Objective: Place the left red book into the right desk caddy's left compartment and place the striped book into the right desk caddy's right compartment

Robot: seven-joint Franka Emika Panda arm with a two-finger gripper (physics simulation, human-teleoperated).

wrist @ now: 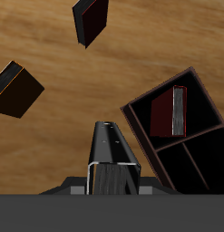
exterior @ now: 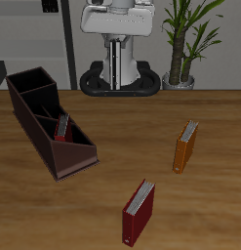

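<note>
My gripper [exterior: 115,59] hangs high at the table's back, in front of the robot's base, and is shut on the striped book [wrist: 113,152], which lies lengthwise between the fingers in the wrist view. The right desk caddy [exterior: 34,122] is a long dark maroon box. A red book [exterior: 61,127] stands in its low-walled end section, the left compartment [wrist: 197,101]; the book also shows in the wrist view [wrist: 172,111]. The tall-walled right compartment [exterior: 29,86] holds nothing. A second red book [exterior: 139,211] lies on the table near the front edge and shows in the wrist view [wrist: 91,18].
An orange book [exterior: 185,145] stands on the table on the side away from the caddy, also in the wrist view [wrist: 15,89]. A potted plant [exterior: 185,44] stands behind the table's back edge beside the robot's base [exterior: 117,80].
</note>
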